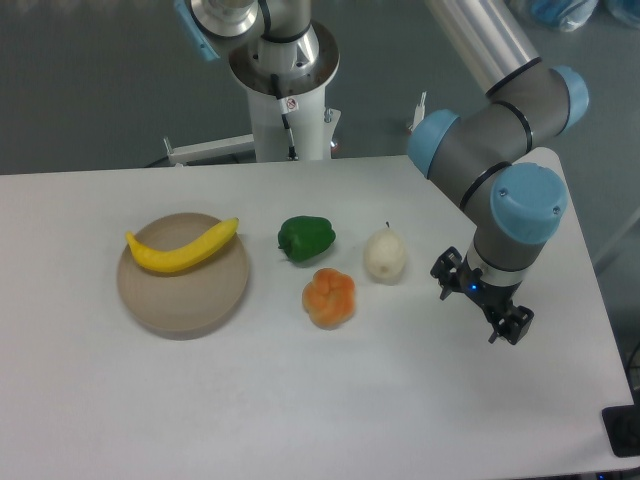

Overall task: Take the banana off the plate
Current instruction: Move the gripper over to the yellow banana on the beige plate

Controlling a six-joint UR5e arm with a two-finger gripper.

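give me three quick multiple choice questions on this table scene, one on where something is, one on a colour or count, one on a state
1. Where does the banana lie?
A. on the plate
B. beside the pear
C. in the gripper

2. What colour is the pepper nearest the plate?
A. orange
B. green
C. red

3. What does the gripper hold?
A. the banana
B. the pear
C. nothing

Key: 1 A, the banana rests across the plate's upper part. 2 B, the green pepper sits nearer than the orange pepper. 3 C, it hangs far right of all the items, with nothing between the fingers.

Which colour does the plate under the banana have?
The plate is plain tan-beige, shown best in the fixed camera view, with the yellow banana on it.
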